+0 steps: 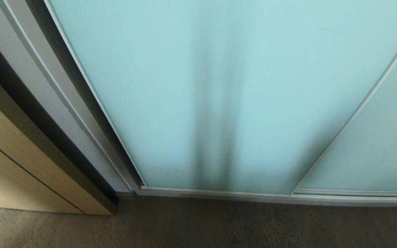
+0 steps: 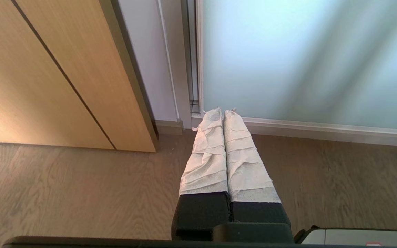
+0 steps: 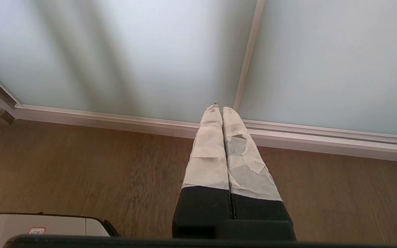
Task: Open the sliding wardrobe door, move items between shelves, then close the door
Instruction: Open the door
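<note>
The sliding wardrobe door [image 1: 191,86], a frosted pale turquoise glass panel in a slim silver frame, fills the head view and is closed; a second glass panel [image 1: 374,151] overlaps it on the right. Neither arm shows in the head view. My left gripper [image 2: 223,111] hangs low over the floor, shut and empty, its white-taped fingers [image 2: 207,151] pointing at the door's bottom left corner [image 2: 198,113]. My right gripper [image 3: 219,107] is shut and empty too, pointing at the bottom rail [image 3: 115,119] where the two panels meet. The shelves and the items are hidden behind the glass.
A tan wood-grain door [image 1: 9,162] stands to the left of the wardrobe frame [image 1: 57,103], also in the left wrist view [image 2: 47,86]. Dark wood floor [image 1: 219,224] runs along the bottom track. Part of my white base [image 3: 36,225] shows low in the right wrist view.
</note>
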